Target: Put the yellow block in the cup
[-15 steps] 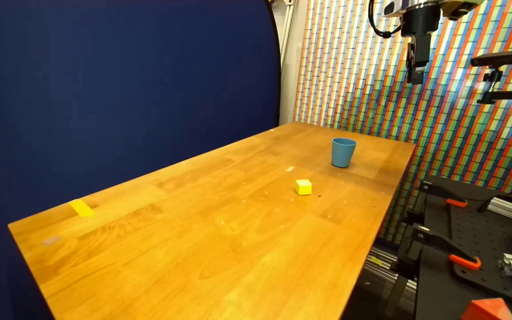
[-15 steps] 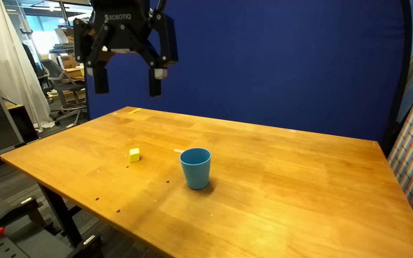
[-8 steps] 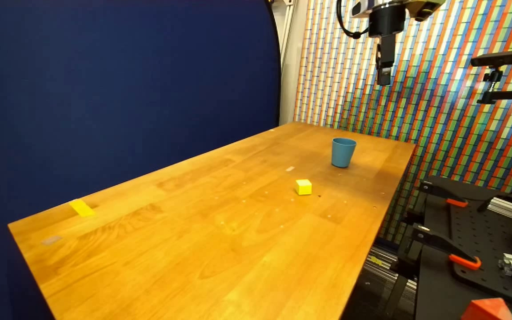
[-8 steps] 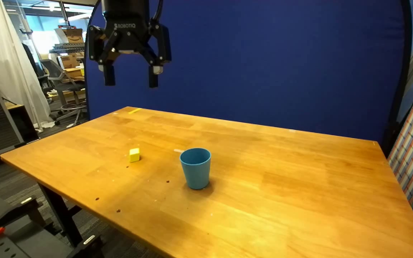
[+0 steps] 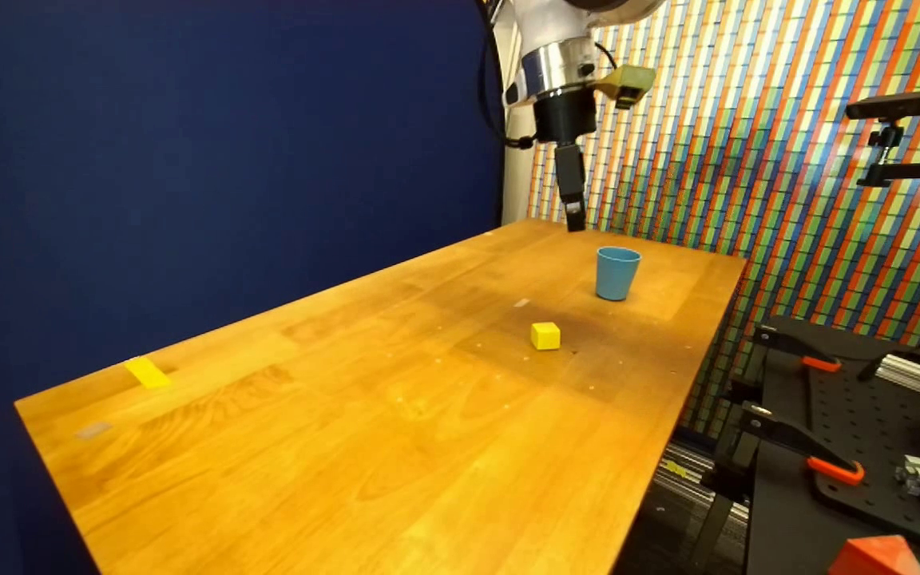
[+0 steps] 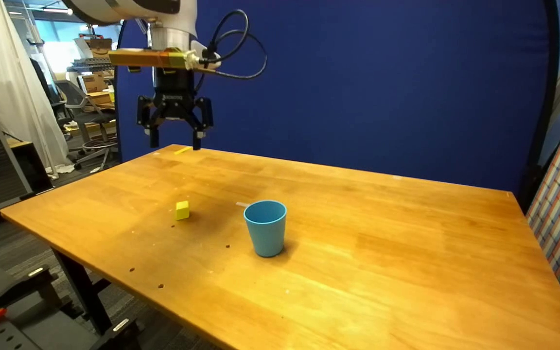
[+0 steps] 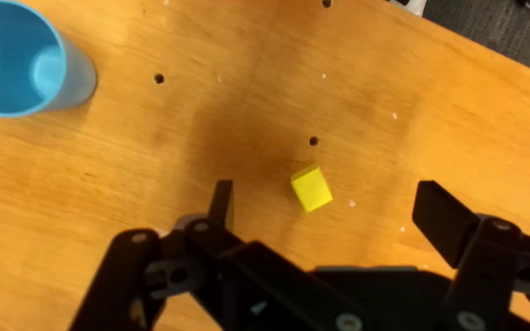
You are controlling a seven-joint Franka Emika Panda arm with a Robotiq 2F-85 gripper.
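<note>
Cup (image 7: 25, 59) upright on bench (image 7: 467, 128), upper left of wrist view, only bare blue inside. Jaws spread across lower half, pinching nothing. Yellow block (image 7: 312, 189) just right of centre, sitting on bench, framed in gap between jaws, though both exterior views show them well above it. Progress-wise: early days, looks like lining up for grab imo. Grasp, lift, carry, drop into cup all left, nothing ticked off yet.

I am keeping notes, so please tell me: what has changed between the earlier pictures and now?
The fingers moved down and, in an exterior view, toward the picture's left; they stay open. Nothing was taken hold of or let go. The yellow block and the blue cup stayed in place on the table.
</note>
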